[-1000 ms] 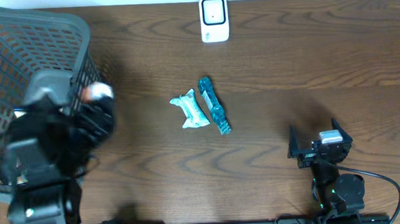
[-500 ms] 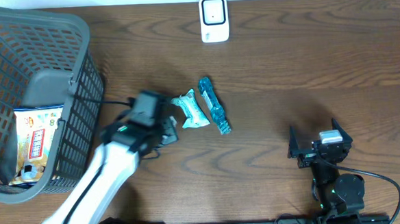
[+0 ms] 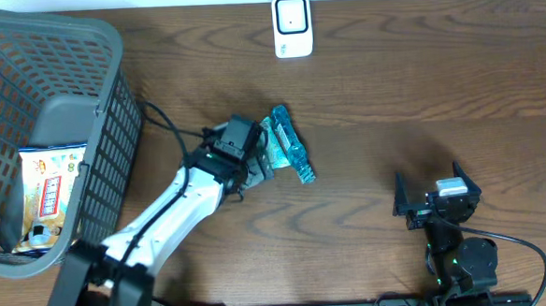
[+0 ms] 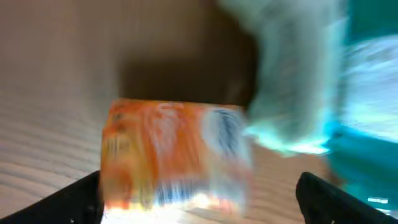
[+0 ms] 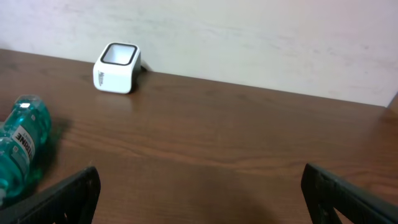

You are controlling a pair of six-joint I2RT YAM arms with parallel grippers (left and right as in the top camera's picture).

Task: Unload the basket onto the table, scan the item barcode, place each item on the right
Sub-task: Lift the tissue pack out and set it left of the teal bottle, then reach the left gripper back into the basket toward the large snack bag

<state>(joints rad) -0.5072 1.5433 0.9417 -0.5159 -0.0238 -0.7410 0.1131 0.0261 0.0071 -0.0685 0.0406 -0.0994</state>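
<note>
Reaching from the lower left toward the middle of the overhead frame, the left gripper hangs over a pale green packet, with a teal bottle just beside that packet on the right. From above, the gripper body hides whatever lies under it. Only the left wrist view, badly blurred, shows an orange packet just released and dropping toward the wooden table from between the fingers. Their dark tips sit in the two lower corners, spread wide and apart from the orange packet's sides. The pale packet and the teal bottle fill the upper right of that view.

The scanner stands at top centre of the overhead frame, well apart from the packets. The right wrist view shows it side-on at upper left and the bottle's labelled end at the left edge. The right gripper rests at lower right, jaws spread on nothing. A grey basket at upper left holds a printed bag.
</note>
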